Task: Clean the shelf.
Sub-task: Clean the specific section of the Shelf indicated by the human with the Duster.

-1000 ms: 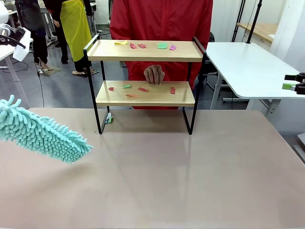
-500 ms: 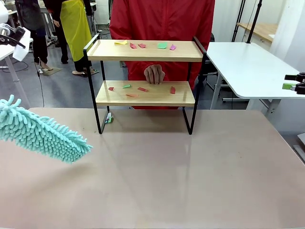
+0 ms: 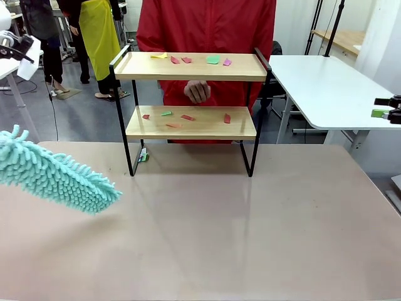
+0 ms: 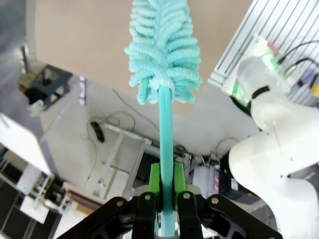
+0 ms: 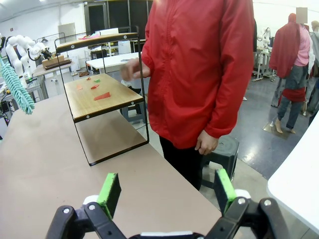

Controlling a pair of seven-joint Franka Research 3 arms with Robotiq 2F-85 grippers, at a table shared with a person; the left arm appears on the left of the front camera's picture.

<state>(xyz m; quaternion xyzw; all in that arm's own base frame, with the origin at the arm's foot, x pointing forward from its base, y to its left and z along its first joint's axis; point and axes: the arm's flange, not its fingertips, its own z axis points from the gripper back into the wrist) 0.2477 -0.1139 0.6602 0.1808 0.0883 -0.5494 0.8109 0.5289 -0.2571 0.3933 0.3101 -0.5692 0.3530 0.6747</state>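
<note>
The beige table [image 3: 250,226] stood in a workshop room, with a white table [image 3: 319,88] beyond its right corner. The shelf [image 3: 188,74] stood at the far edge, with coloured paper scraps [image 3: 213,60] on both boards and a person [image 3: 207,25] in red directly behind it. The left hand [image 4: 167,180] was clamped on the handle of a teal duster [image 3: 59,179] (head over the table's left side). The right hand [image 5: 167,191] was spread wide, holding nothing.

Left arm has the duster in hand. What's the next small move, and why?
Probably swing the duster right and up toward the top board of the shelf. The left gripper is clamped on its handle, the head hangs over the table left of the shelf, and paper scraps lie on both boards.
</note>
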